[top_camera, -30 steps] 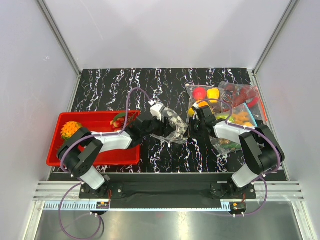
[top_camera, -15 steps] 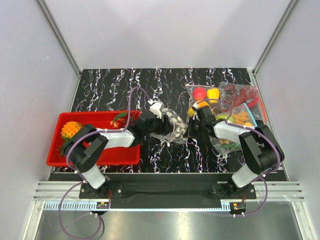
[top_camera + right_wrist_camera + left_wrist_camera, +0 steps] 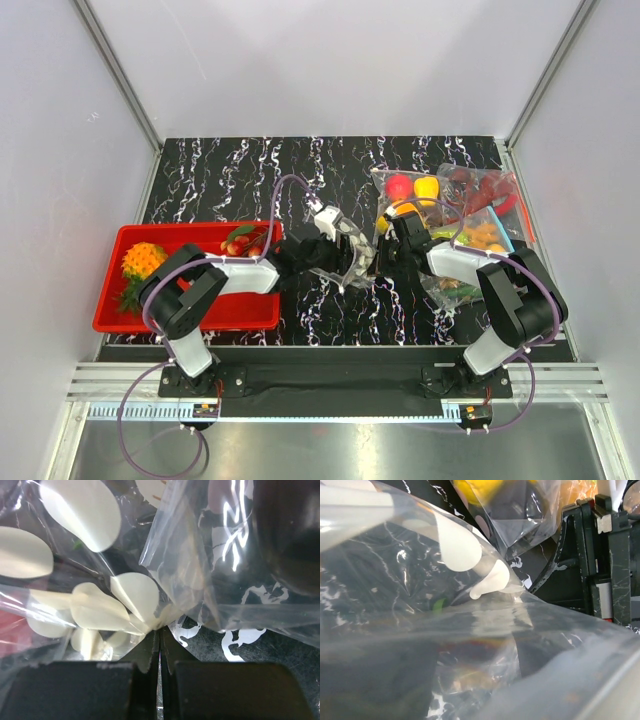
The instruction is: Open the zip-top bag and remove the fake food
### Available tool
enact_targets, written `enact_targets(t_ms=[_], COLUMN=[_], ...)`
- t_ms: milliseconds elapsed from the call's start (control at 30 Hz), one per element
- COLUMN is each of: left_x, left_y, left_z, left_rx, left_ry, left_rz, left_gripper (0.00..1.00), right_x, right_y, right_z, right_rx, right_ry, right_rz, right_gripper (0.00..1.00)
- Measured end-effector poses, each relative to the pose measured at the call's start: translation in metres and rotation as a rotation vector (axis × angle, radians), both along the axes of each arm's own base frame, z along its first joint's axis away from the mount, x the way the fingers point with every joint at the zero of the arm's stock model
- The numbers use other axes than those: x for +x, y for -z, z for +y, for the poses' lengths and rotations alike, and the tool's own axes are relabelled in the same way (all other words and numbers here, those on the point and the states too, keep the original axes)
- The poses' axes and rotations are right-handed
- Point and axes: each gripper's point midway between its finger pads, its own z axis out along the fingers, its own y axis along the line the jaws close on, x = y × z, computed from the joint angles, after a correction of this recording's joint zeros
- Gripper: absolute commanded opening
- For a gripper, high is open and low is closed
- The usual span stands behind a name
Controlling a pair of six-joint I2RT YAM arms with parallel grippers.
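Rightward since a second ago, the left gripper (image 3: 308,256) and bag (image 3: 343,250) now sit mid-table, beside the red tray (image 3: 110,305). The right gripper (image 3: 160,634) pinches the bag's edge, fingers pressed together. The left gripper is partly open. The cherries (image 3: 240,241) lie in the tray.

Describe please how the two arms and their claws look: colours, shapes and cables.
Both the left arm and the right arm have white tubular links between bulky black joints. A thin purple cable runs along each arm. The left claw looks black from above; the right claw has flat, black, blocky fingers.
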Motion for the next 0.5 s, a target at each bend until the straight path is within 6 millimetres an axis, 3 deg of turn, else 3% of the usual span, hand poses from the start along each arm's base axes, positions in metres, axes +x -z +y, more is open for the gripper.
enact_targets(t_ms=[233,333,433,467,500], left_x=[-0.007,-0.005,-0.002,-0.002,-0.002], left_y=[0.009,0.015,0.016,0.016,0.016], left_z=[-0.007,-0.008,-0.009,-0.01,-0.01], left_rx=[0.048,0.072,0.076,0.079,0.079], left_ry=[0.016,0.012,0.007,0.008,0.006], left_rz=[0.014,0.023,0.024,0.021,0.023], left_gripper=[0.74,0.72,0.56,0.45,0.41], right_x=[-0.001,-0.001,0.0,0.0,0.0], right_y=[0.0,0.0,0.0,0.0,0.0], right_z=[0.0,0.0,0.0,0.0,0.0], right_rx=[-0.001,-0.001,-0.001,-0.001,-0.001], right_ry=[0.0,0.0,0.001,0.001,0.001], right_rz=[0.002,0.003,0.002,0.002,0.002], right_gripper=[0.0,0.0,0.0,0.0,0.0])
